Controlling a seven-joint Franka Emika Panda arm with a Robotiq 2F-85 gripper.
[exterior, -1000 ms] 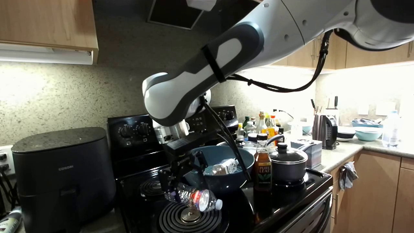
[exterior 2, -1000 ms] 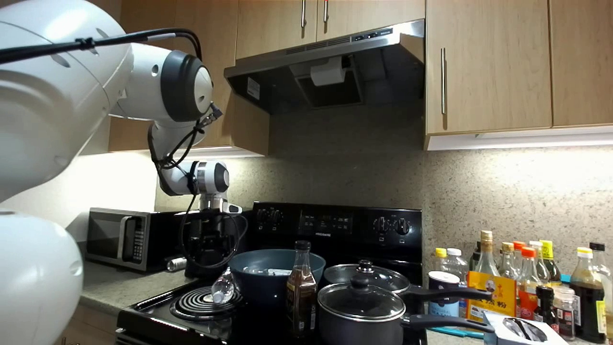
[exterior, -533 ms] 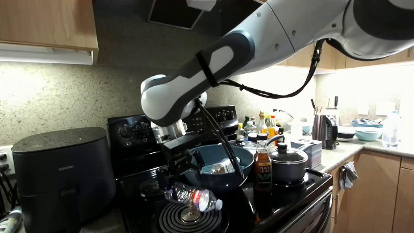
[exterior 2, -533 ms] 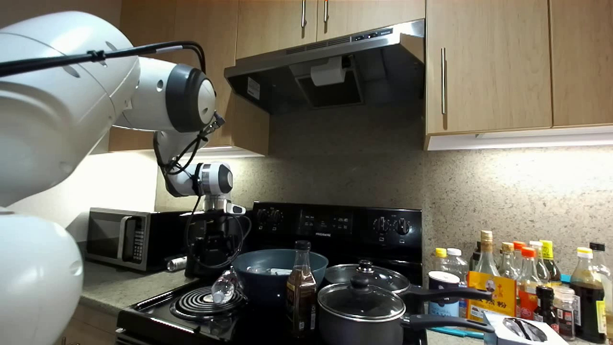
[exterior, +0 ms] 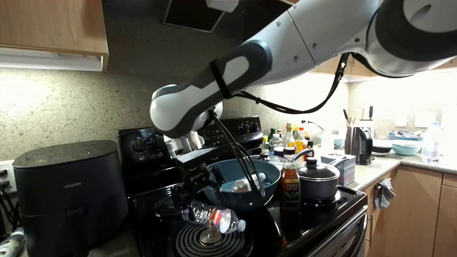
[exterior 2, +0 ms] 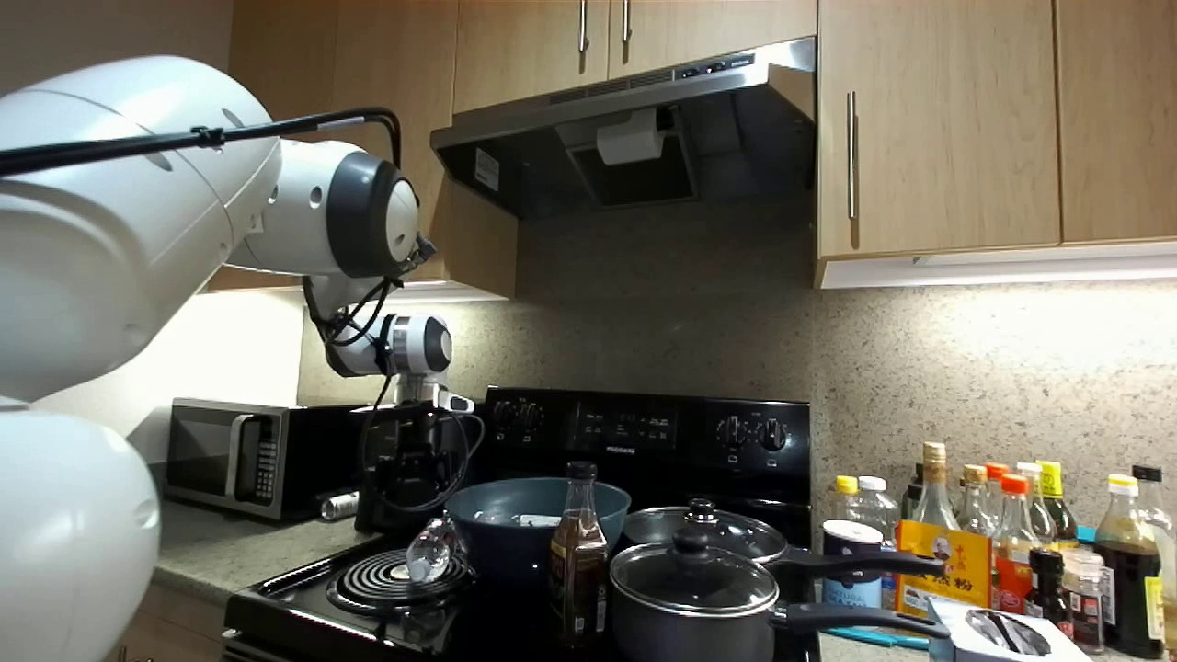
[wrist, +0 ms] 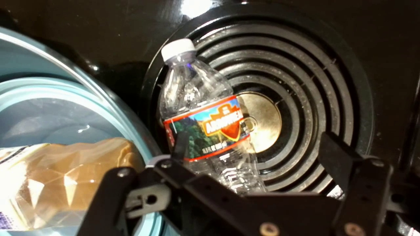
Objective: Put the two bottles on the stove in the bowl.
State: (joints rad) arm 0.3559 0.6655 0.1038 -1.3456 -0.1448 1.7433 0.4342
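A clear plastic bottle with a white cap and a red and green label (wrist: 206, 124) lies on its side over the front burner. It also shows in both exterior views (exterior: 217, 217) (exterior 2: 428, 553). My gripper (exterior: 197, 192) is open above its base end. In the wrist view the gripper (wrist: 257, 147) has its left fingertip over the label's left part and its right fingertip over the bare burner. The blue bowl (exterior: 239, 204) stands beside them; its rim shows in the wrist view (wrist: 83, 77). A brownish bottle (wrist: 75, 183) lies inside the bowl.
An upright tea bottle (exterior: 290, 185) stands beside the bowl, close to lidded pots (exterior 2: 694, 588). A black air fryer (exterior: 69, 192) stands left of the stove. Sauce bottles (exterior 2: 1011, 519) line the counter. A range hood (exterior 2: 634, 119) hangs above.
The gripper has stayed wide open. The upper arm has sunk a little. The bowl has shifted slightly. The clear bottle has barely moved.
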